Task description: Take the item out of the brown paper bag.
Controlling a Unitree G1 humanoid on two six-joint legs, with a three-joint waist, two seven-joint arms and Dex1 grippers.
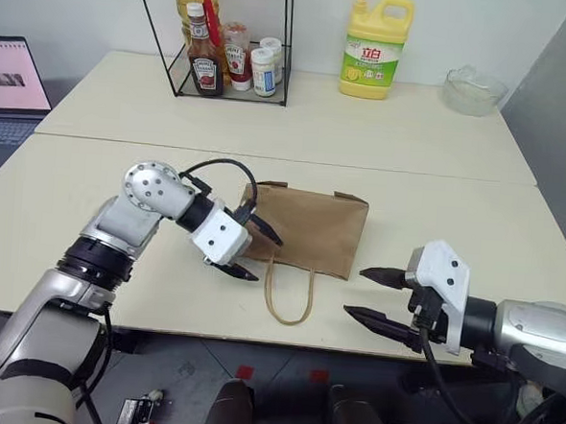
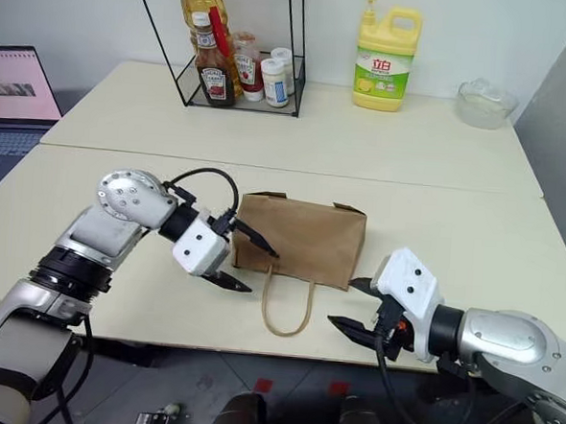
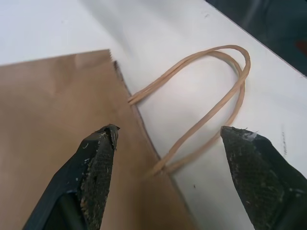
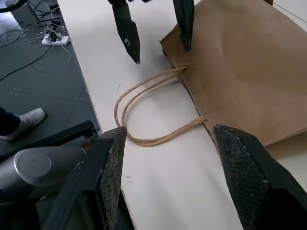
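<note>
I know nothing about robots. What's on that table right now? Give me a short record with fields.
Bag: brown paper bag lying flat, handles toward the table's near edge
Left gripper: open, at the bag's mouth corner
Right gripper: open, holding nothing, beside the bag
Item: not visible
Behind: yellow detergent jug, wire rack of bottles, glass bowl

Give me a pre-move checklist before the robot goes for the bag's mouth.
1. Brown paper bag lying flat on the table, mouth toward the robot: ok.
2. Cord handles free on the table, not snagged by a finger: ok.
3. Left gripper open, at the bag's left mouth corner, holding nothing: ok.
4. Right gripper open, apart from the bag, empty: ok.
5. Bag mouth parted enough to enter: not ok, it looks pressed flat.
6. Item inside the bag: cannot tell, nothing of it shows.
</note>
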